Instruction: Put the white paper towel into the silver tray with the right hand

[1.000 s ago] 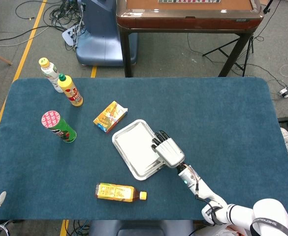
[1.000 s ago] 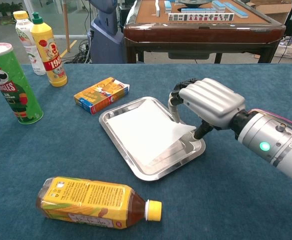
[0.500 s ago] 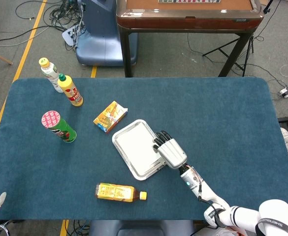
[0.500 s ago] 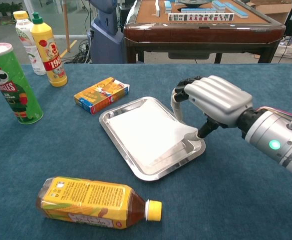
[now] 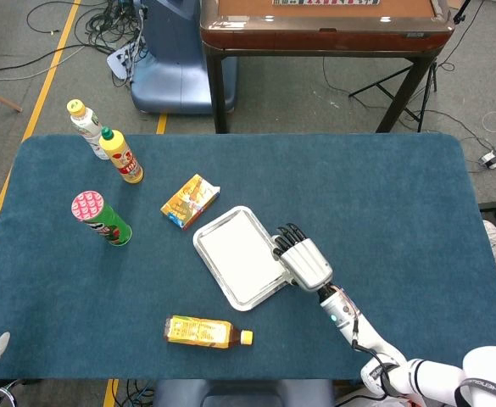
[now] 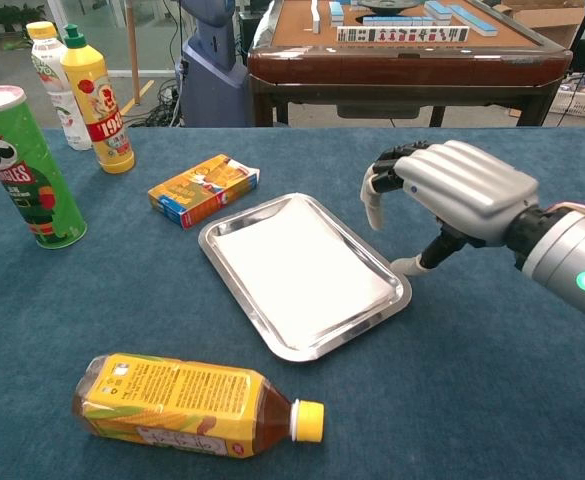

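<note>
The right hand (image 6: 452,190) hovers just beside the silver tray (image 6: 387,310), fingers curled apart and holding nothing, while the white paper towel (image 6: 297,265) lies flat inside the tray, so the placing looks done and only withdrawal remains.

Silver robot hand (image 6: 459,190), green-lit wrist

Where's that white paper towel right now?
The white paper towel lies flat inside the silver tray at the table's middle, with the right hand just off the tray's right edge and the orange box behind-left.
</note>
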Controlling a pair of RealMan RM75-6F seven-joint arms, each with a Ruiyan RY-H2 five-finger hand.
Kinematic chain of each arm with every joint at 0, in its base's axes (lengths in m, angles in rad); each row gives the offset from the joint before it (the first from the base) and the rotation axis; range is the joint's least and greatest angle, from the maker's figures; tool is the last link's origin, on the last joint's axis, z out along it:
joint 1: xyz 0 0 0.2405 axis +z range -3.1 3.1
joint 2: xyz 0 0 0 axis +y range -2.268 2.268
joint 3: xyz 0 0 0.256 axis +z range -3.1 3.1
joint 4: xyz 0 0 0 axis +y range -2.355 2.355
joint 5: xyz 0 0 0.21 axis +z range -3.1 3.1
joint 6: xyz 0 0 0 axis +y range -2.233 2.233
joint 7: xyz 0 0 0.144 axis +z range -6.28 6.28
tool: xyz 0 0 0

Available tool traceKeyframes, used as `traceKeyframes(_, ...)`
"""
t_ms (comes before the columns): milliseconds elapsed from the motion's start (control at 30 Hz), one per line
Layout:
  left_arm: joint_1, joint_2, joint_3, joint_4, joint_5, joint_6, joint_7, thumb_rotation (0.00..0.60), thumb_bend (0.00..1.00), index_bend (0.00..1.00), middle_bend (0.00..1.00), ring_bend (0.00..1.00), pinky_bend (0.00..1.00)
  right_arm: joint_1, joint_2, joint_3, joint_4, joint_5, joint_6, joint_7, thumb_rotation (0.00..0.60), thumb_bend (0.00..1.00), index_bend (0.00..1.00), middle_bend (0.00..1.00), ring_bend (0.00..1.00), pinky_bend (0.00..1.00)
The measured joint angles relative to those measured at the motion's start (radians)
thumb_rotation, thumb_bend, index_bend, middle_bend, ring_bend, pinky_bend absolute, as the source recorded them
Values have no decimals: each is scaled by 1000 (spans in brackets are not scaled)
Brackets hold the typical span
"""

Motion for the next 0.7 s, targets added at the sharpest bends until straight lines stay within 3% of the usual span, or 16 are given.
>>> traceKeyframes(200, 1, 6, -3, -5, -2, 4, 2, 600, 274, 0, 0, 0, 0, -36, 84, 8, -98, 14, 40, -81, 600, 25, 509, 308, 156, 189)
traceKeyframes(300, -2, 4, -6, -3, -5, 0, 0, 600, 274, 0, 0, 0, 0, -71, 138, 10, -158, 32, 73, -112, 600, 77, 493, 331, 207, 343)
traceKeyframes(367, -5, 4, -7, -2, -5, -5, 1, 600, 274, 0, 0, 0, 0, -98, 174, 9, -189, 41, 100, -120, 600, 161, 493, 342, 236, 401)
traceKeyframes(467, -12, 4, -11, -2, -4, -10, 3, 600, 274, 0, 0, 0, 0, -143, 236, 4, -229, 52, 140, -129, 600, 198, 490, 353, 270, 449)
traceKeyframes(700, -28, 3, -17, -5, -14, -34, 10, 600, 274, 0, 0, 0, 0, -250, 380, -17, -308, 81, 229, -153, 600, 198, 488, 383, 306, 476)
